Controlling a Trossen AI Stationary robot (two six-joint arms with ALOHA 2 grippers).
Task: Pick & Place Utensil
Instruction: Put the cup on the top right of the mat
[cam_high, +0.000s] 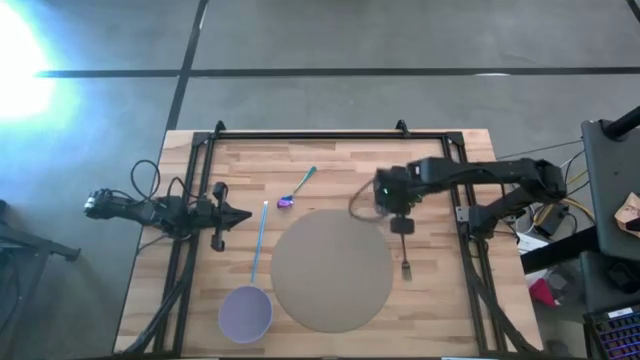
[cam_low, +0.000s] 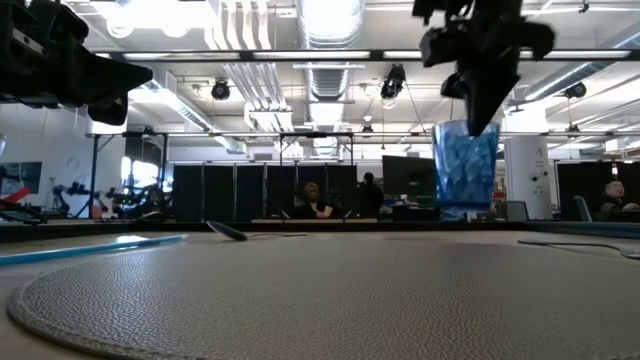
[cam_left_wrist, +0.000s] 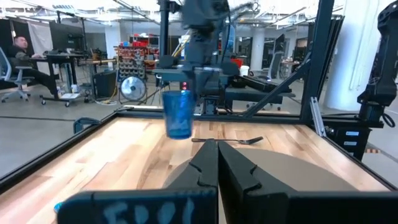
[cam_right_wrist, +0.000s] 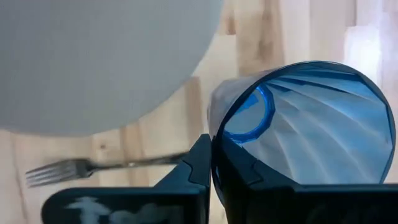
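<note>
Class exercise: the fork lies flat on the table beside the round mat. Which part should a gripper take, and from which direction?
Grip the fork at mid-handle, coming straight down from above. It lies flat on the wood just off the mat, so the jaws should straddle the thin handle across its width, clear of the tines.

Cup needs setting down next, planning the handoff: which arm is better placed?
Right. Its gripper holds the cup above the table; the left gripper waits at the left edge.

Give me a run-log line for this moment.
right gripper: shut on cup, lifted off table | left gripper: shut, idle at left edge | fork: beside mat
</note>
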